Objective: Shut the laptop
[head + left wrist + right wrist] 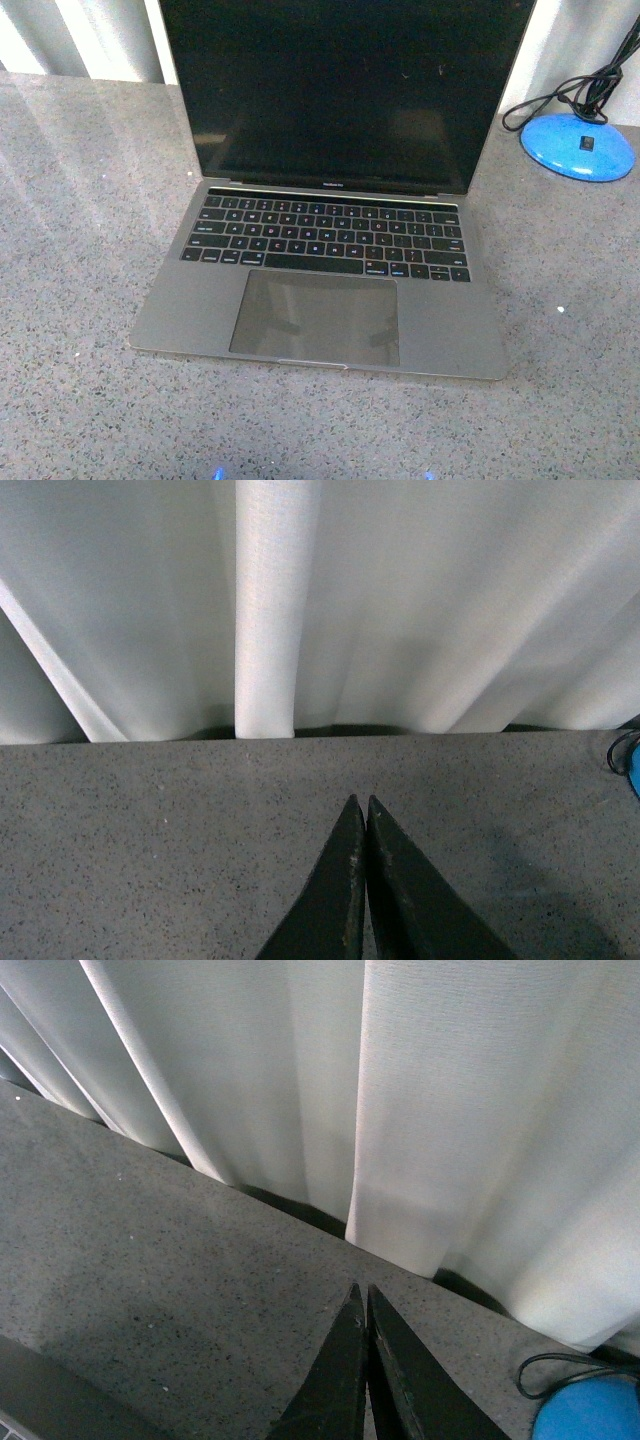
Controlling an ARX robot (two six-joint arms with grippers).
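Note:
The grey laptop stands open in the middle of the speckled grey table, black screen upright and facing me, black keys and large trackpad toward me. An edge of it shows at the corner of the right wrist view. Only the blue tips of both arms show at the bottom edge of the front view. My left gripper is shut and empty above bare table, pointing at the white curtain. My right gripper is shut and empty, above the table beside the laptop's lid.
A blue round base with a black cable sits at the back right of the table, also in the right wrist view. A white curtain hangs behind the table's far edge.

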